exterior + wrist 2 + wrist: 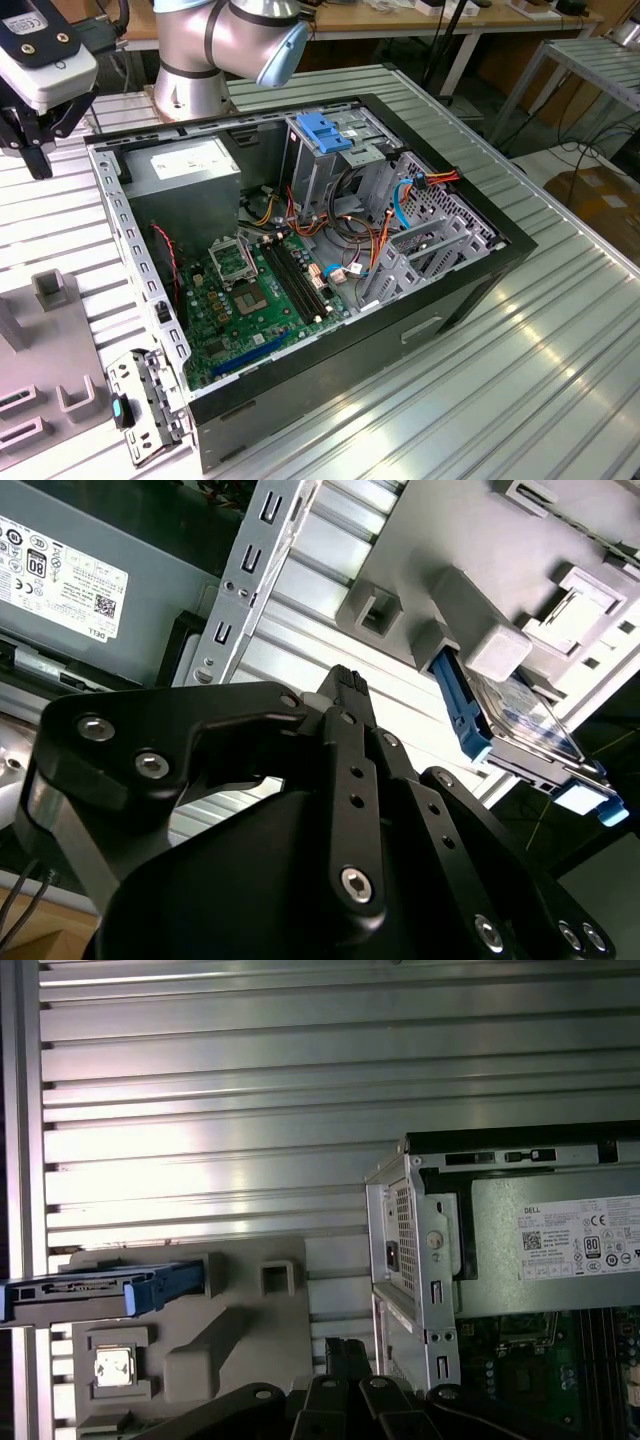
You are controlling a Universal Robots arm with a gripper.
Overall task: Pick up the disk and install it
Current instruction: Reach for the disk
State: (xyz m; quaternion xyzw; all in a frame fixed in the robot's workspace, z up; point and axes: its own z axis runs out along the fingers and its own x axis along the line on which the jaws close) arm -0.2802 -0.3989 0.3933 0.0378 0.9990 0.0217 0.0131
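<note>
The disk (80,1295) is a flat dark drive with blue rails, standing on edge in a slot of the grey fixture plate (230,1330) on the ribbed table. In the second wrist view the disk (525,725) shows beyond my black gripper (345,680). The gripper (345,1352) hangs above the table between the fixture and the corner of the open computer case (415,1250), apart from the disk. Its fingers look shut with nothing between them. In the exterior view the gripper (30,145) is at the far left, outside the case.
The open case (480,290) lies flat in mid-table, with motherboard (260,290), power supply (190,165), cables and a metal drive cage with a blue latch plate (325,130). The arm's base (200,60) stands behind it. A loose bracket (145,395) lies by the case's near corner.
</note>
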